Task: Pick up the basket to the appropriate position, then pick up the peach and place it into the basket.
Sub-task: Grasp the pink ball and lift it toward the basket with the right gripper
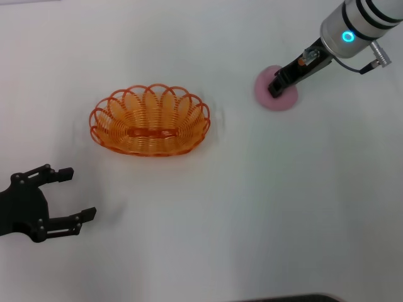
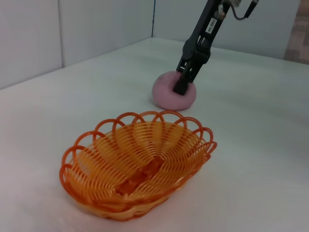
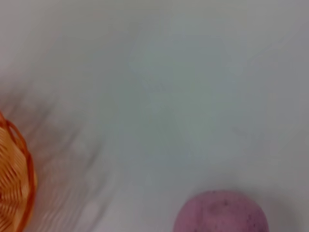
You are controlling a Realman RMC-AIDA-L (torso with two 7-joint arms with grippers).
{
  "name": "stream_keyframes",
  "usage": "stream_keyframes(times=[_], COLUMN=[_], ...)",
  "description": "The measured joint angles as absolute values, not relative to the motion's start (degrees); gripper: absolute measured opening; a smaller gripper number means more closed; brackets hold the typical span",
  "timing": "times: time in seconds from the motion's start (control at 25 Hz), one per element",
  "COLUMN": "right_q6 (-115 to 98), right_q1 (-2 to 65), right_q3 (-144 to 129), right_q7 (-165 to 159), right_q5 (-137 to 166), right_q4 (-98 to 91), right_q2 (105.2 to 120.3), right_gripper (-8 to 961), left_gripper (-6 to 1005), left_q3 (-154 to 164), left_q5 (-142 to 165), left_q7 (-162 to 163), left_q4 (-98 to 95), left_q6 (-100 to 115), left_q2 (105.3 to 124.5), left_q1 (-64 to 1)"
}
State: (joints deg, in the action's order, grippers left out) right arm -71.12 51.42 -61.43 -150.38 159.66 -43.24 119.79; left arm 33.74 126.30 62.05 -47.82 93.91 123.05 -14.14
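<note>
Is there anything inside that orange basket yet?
Empty. The basket shows only its bare wire floor; the peach sits apart on the table.

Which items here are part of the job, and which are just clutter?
Job items:
- oval orange looped-wire basket, empty, on the table
- round matte pink peach, on the table
- right gripper, down at the peach
- left gripper, open, near the basket, holding nothing

Clutter:
- none visible; only the plain white table

The basket looks like glossy orange plastic-coated wire, the peach matte pink and faintly mottled, the table smooth, matte white.
</note>
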Motion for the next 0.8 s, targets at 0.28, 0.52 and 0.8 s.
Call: stream_keyframes(times=[0.28,0.52,0.8], right_q6=[-72.9,-76.3,-78.2], right_q1=[50.7,47.6,46.2], right_q3=[-60.9,-60.7,-58.7], right_q7=[-150.1,-148.7,-145.4], right_q5=[157.0,150.0,142.9], right_q4=[-46.5,-54.6,-57.3], right_q2=[119.78,119.62,119.41], right_gripper=[369,370,371], left_gripper=[892,891,891], left_q3=[33.7,33.4,33.4], left_q5=[126.3,126.3,126.0], left_q7=[62.1,62.0,62.1], left_q4=[-47.7,-47.6,-47.6], left_q6=[93.6,93.4,93.3], left_q2=[123.05,123.10,123.16], left_q1=[-14.2,-14.2,-14.3])
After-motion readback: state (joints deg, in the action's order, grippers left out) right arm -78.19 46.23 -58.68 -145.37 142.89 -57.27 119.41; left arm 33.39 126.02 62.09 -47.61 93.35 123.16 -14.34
